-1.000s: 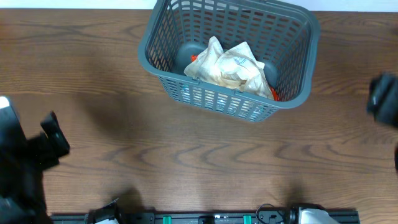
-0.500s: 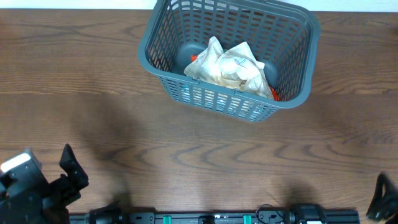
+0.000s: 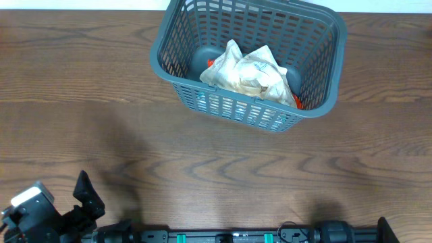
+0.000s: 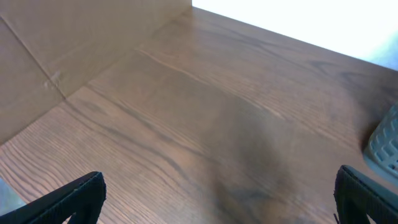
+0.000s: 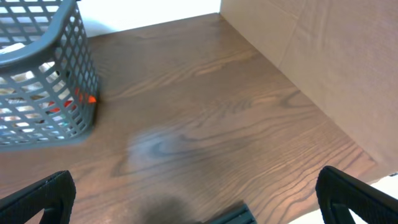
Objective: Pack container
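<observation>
Wooden table [image 3: 202, 169], container [image 3: 243, 111] unmoved — left claw [image 4: 221, 196], right claw [image 5: 196, 199] both wide, drawn back further.

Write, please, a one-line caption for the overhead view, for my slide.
Dark grey lattice basket holding crumpled pale packets, on a brown wooden table.

The basket [image 3: 236, 108] runs off the top edge overhead. The packets [image 3: 250, 71] hide most of its floor; their print is unreadable.

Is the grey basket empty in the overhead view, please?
No, a crumpled pile of pale packets with bits of orange-red showing lies on the floor inside the basket.
</observation>
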